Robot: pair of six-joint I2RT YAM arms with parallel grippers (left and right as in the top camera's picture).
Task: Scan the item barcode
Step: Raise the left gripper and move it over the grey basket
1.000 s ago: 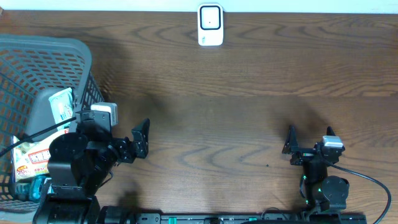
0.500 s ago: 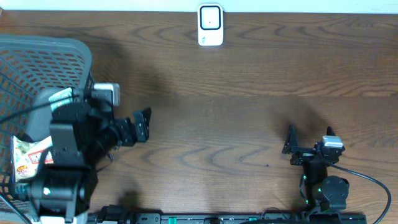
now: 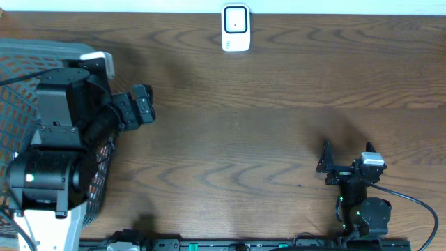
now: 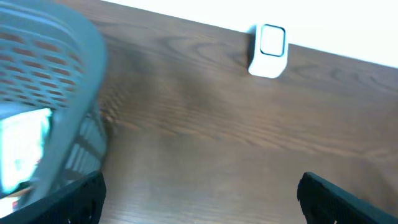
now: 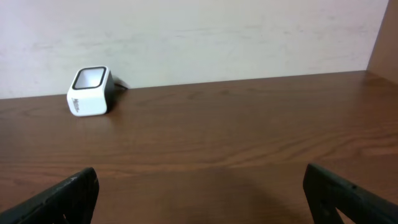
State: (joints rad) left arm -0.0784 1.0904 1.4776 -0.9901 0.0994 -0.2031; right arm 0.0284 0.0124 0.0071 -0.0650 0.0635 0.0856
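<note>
The white barcode scanner point(image 3: 235, 28) stands at the table's far edge, also seen as the scanner point(image 4: 268, 50) and the scanner point(image 5: 90, 91). My left gripper point(image 3: 144, 104) is open and empty, raised beside the grey mesh basket's point(image 3: 42, 47) right rim. In the left wrist view the gripper point(image 4: 199, 202) looks over bare wood, with the basket point(image 4: 62, 68) at its left. A blurred white item point(image 4: 25, 149) lies inside the basket; the left arm hides it from overhead. My right gripper point(image 3: 346, 156) rests open and empty near the front right, and in its own view the gripper point(image 5: 202, 199) faces the scanner.
The wooden table point(image 3: 279, 125) stretches between the basket and the right arm. A pale wall point(image 5: 199, 37) rises right behind the scanner. The right arm's cable point(image 3: 411, 202) loops near the front edge.
My left arm has risen and swung back and left, so its gripper now sits by the basket's rim and the arm covers the items inside. The right arm has not moved.
</note>
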